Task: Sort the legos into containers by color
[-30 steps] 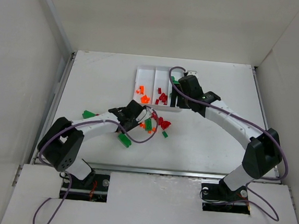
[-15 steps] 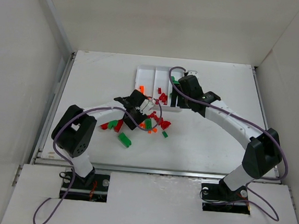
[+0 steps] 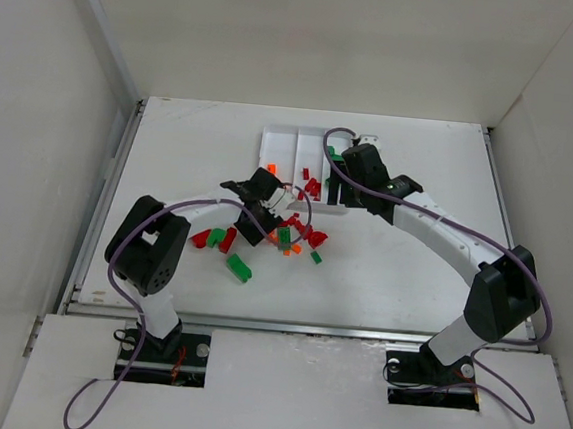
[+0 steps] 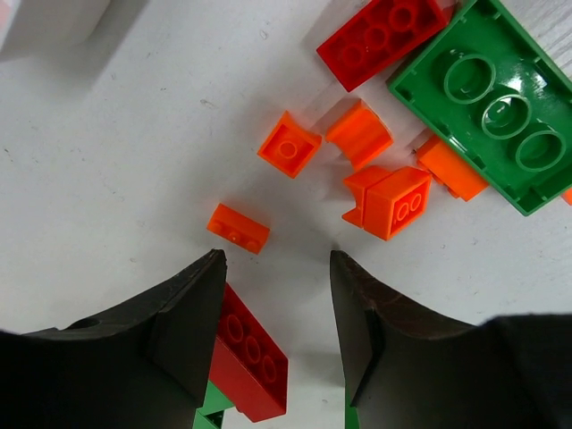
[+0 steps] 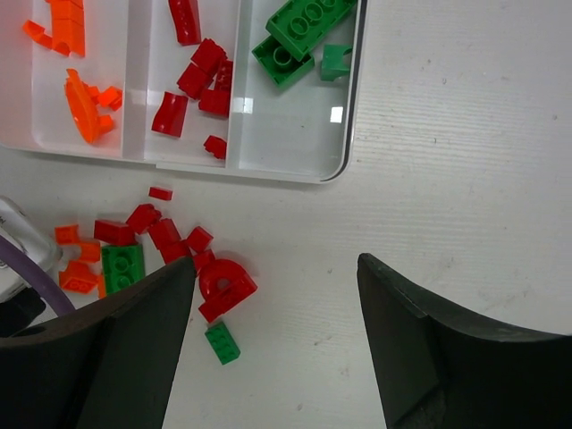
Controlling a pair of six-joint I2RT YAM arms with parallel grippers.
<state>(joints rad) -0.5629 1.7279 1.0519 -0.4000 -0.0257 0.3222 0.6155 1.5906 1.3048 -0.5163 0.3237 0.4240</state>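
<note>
My left gripper (image 4: pixel 277 259) (image 3: pixel 269 218) hangs open over the loose legos (image 3: pixel 299 238) just in front of the white tray (image 3: pixel 283 139). Nothing sits between its fingers. Small orange bricks (image 4: pixel 239 228) lie just ahead of the tips, and a red brick (image 4: pixel 246 349) lies partly under the left finger. A big green brick (image 4: pixel 496 98) is beyond them. My right gripper (image 5: pixel 277 261) (image 3: pixel 342 179) is open and empty near the tray's front right corner. The containers (image 5: pixel 286 170) hold orange pieces (image 5: pixel 85 107), red pieces (image 5: pixel 201 80) and green pieces (image 5: pixel 299 36), left to right.
A red arch (image 5: pixel 223 281) and a small green brick (image 5: pixel 222 342) lie near my right gripper's left finger. A green brick (image 3: pixel 239 269) and two red pieces with a green one between them lie left of the pile. White walls enclose the table on three sides.
My left arm has swung its elbow inward and its jaws have opened a little wider. The two red pieces and the green one between them left of the pile now show. The right arm has not moved.
</note>
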